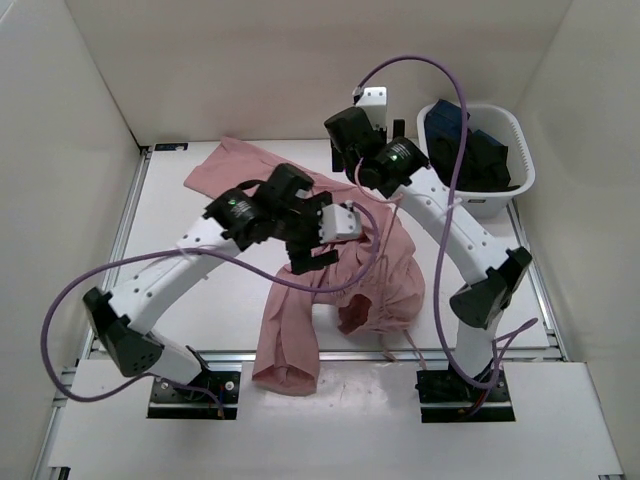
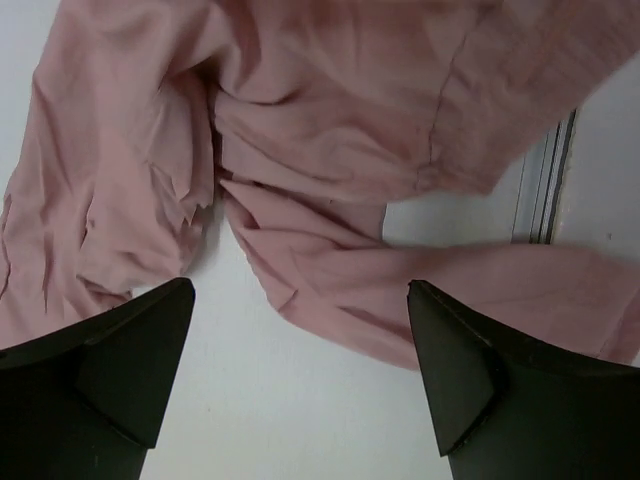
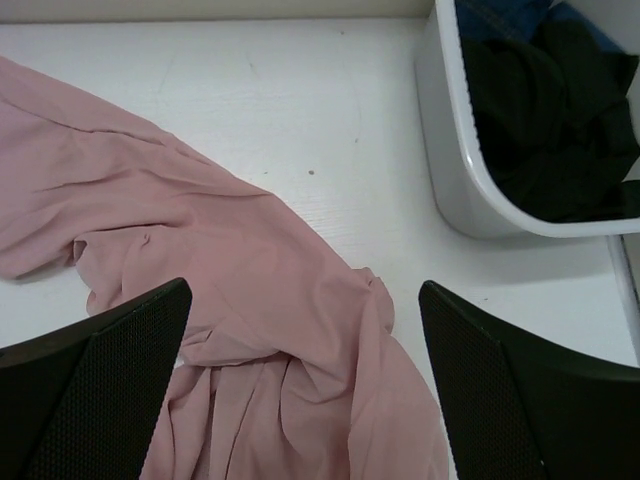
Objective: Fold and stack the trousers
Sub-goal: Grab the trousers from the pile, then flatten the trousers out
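Trousers (image 1: pixel 290 340) are lying bunched on the surface (image 1: pixel 220 310). We are hovering the left end effector (image 2: pixel 300 305) and right end effector (image 3: pixel 305 300) open and empty. We should be spreading the legs flat before folding.

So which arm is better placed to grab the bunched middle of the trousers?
Left, probably. The left gripper, open, hovers over the bunched folds of the trousers. The right gripper, also open, is over the cloth's far edge, nearer the basket.
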Motion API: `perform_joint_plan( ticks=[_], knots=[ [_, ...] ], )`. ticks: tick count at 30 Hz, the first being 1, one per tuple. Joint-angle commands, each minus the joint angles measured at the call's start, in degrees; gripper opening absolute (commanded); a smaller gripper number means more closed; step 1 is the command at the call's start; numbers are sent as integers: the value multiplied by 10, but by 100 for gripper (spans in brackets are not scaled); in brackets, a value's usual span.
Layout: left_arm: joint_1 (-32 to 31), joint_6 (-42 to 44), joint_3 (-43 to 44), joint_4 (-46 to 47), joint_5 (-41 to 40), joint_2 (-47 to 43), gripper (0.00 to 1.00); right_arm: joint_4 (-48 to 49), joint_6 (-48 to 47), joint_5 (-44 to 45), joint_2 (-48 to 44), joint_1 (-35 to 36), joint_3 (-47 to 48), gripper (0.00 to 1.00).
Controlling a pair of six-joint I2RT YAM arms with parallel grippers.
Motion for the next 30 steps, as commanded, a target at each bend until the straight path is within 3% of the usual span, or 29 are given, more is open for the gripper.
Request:
perform_joint_plan(
  ticks=[1,6,14,17,18,23,30],
  knots=[
    [-18,-18,64,50,-48,18,100,3,50,-30,7,-28,15,99],
    [-18,-101,192,57,49,76,100,23,76,-44,2,-54,-20,99],
    [-18,-164,244,73,132,127,100,18,111,-38,7,-68,-25,99],
    [-46,-179,302,83,98,133,100,1,159,-13,7,-93,-52,99],
    [-66,-160,302,83,49,126,100,1,186,-30,7,-104,-64,99],
    [-82,-134,227,96,-79,99,100,1,295,-139,2,-211,-101,97],
    [-82,-156,227,108,-38,114,100,-4,341,-185,45,-211,-77,97]
  ],
)
